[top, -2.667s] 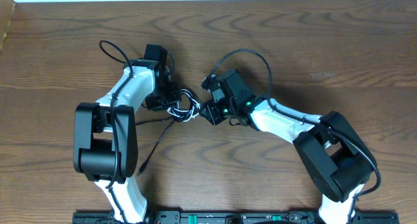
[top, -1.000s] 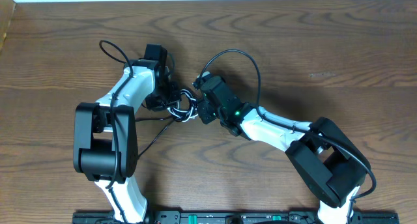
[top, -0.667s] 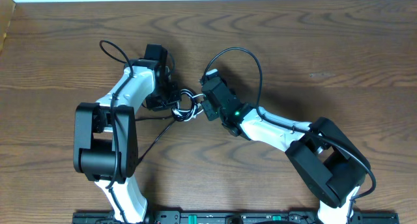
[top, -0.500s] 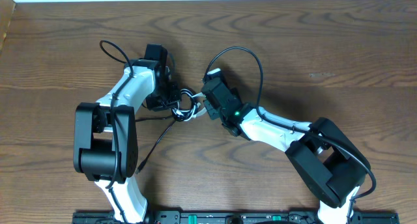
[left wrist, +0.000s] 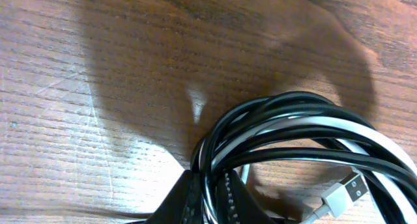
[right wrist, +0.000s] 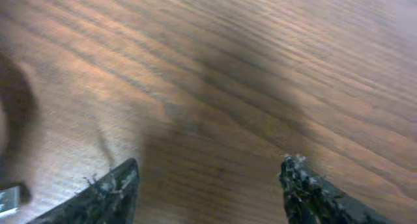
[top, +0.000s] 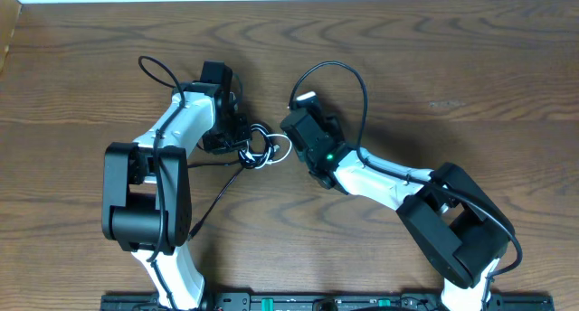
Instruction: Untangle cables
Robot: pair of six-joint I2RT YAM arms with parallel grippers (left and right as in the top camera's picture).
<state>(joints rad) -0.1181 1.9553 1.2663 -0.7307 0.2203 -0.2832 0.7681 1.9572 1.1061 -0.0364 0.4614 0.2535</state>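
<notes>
The cables (top: 258, 148) lie as a small knot of black and white loops on the table between the two arms. My left gripper (top: 237, 139) is at the knot's left side. In the left wrist view it (left wrist: 215, 195) is shut on a bunch of black and white strands, and the coil (left wrist: 293, 129) fans out beyond it with a white plug (left wrist: 342, 195) at the right. My right gripper (top: 291, 141) stands just right of the knot, apart from it. In the right wrist view it (right wrist: 212, 185) is open, with only bare wood between its fingers (right wrist: 111, 191).
One black cable trails from the knot down and to the left, ending in a plug (top: 194, 230) beside the left arm's base. The wooden table (top: 452, 76) has a pale edge along the back. Each arm's own thick black wire arcs above it.
My right gripper was shut at the knot's right side; it has opened, let go of the strand and drawn back to the right. The left gripper kept its hold and place.
</notes>
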